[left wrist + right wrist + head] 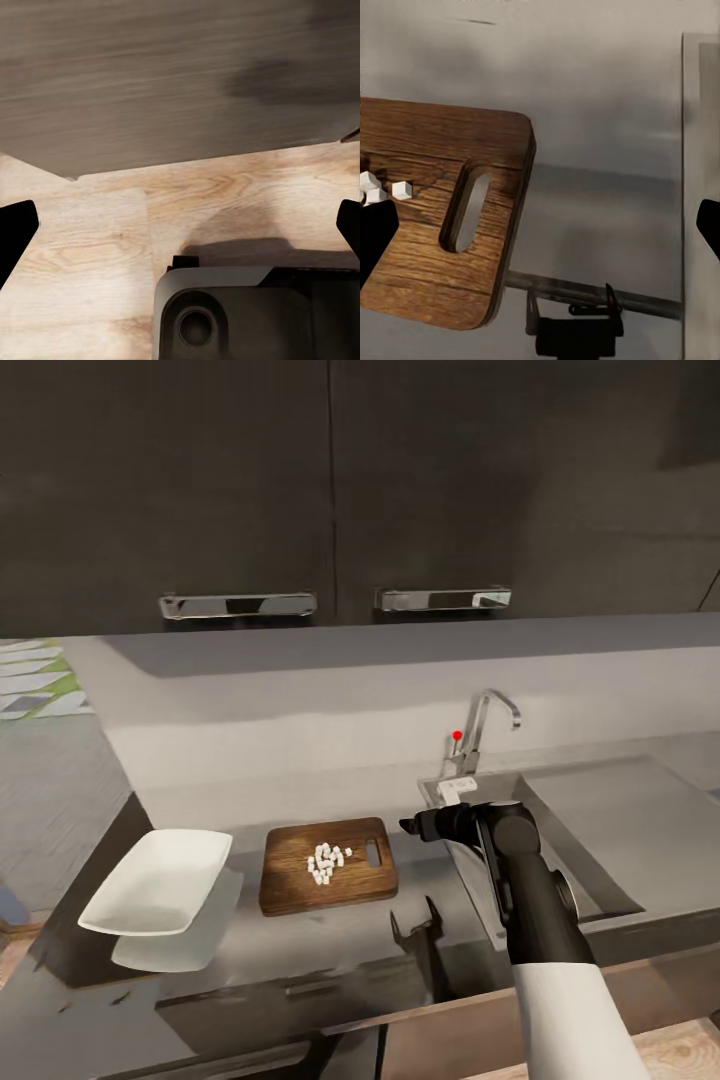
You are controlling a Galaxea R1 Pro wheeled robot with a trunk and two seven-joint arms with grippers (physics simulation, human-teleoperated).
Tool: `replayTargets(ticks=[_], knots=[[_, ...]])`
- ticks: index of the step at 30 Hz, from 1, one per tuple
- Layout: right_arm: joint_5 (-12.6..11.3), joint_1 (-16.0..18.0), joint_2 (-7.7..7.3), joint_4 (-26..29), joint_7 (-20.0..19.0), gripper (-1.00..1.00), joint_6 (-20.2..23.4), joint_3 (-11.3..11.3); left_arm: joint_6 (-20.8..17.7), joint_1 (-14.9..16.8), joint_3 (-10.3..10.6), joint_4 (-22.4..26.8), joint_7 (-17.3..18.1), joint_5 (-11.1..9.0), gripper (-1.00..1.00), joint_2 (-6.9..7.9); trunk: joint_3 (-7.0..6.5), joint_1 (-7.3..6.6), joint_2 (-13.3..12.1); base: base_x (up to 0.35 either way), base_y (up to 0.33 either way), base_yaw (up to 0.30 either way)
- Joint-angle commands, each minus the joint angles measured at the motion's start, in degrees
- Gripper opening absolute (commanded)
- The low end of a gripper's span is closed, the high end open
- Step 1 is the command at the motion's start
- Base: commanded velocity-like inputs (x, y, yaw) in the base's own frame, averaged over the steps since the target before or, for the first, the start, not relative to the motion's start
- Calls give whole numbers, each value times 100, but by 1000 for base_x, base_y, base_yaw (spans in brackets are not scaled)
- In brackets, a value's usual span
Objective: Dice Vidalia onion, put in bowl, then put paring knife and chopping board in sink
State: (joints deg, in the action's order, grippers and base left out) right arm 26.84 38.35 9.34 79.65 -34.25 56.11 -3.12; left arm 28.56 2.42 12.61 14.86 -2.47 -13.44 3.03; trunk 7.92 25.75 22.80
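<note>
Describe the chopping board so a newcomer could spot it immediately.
Find the sink with its chrome tap; the dark countertop runs to its left. Between sink and white bowl lies the chopping board: brown wood, slotted handle, small white onion dice piled on top.

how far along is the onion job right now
Dicing looks done: pale diced onion lies on the chopping board. Nothing is in hand; the right gripper is open beside the board. Left: bits into the bowl, then knife and board into the sink.

right arm (540,920): reaching forward, wrist bent toward the robot's left | right gripper (412,826): fingers spread wide (nothing between them) | left gripper (180,225): fingers apart, pointing down
</note>
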Motion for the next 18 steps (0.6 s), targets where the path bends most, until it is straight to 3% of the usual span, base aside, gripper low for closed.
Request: replayTargets(ticks=[1,6,10,18], knots=[[58,6,6,2,-58,100,14,-13,18,4,49,0,-26,-36,100,4,12,3,12,0,65,0],[66,6,6,-167,44,100,14,-13,23,4,49,-1,-26,-36,100,4,12,3,12,0,228,0],[67,6,9,-445,341,100,6,-13,22,4,49,-1,-26,-36,100,4,12,3,12,0,203,0],[68,6,7,-876,782,100,-171,-28,20,4,49,0,-26,-36,100,4,12,3,12,0,21,0]])
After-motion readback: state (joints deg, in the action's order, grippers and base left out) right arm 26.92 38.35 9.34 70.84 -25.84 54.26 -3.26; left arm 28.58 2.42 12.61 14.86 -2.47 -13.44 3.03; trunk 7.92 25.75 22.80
